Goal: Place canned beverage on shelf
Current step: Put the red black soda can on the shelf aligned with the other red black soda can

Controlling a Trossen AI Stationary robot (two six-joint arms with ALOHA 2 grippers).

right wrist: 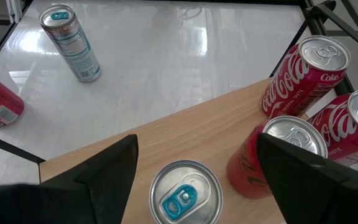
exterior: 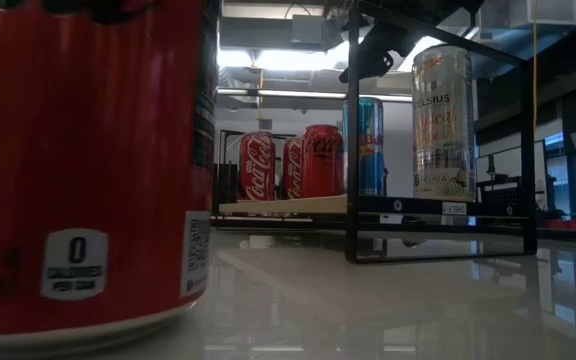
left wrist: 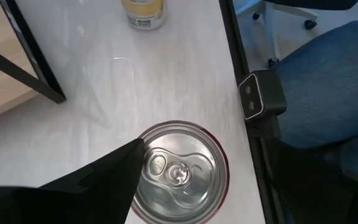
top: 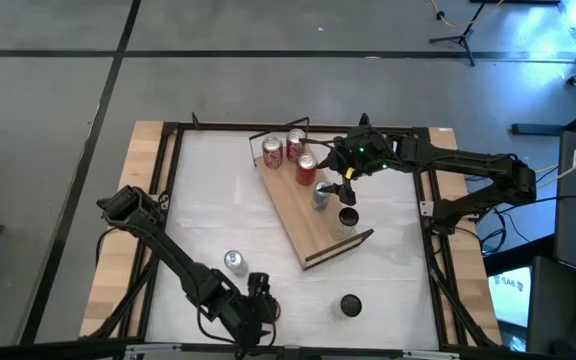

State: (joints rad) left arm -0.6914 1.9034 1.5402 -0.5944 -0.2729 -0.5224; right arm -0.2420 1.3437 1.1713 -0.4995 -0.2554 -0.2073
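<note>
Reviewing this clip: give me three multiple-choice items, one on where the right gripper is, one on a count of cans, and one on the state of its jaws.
1. Where is the right gripper?
A. Over the shelf, at the blue-tabbed can
B. Over bare tabletop by the front edge
C. Off the table

2. How many red cans stand together on the shelf?
A. One
B. Three
C. Five

3. How do the right gripper's jaws stand?
A. Shut on a red can
B. Shut, empty
C. Open, one on each side of the blue-tabbed can

Answers:
1. A. The right gripper hangs over the shelf, with the blue-tabbed can between its fingers.
2. B. The right wrist view shows three red cans grouped on the wood.
3. C. Wood shows between each finger and the can.

The left gripper waits near the table's front edge.
</note>
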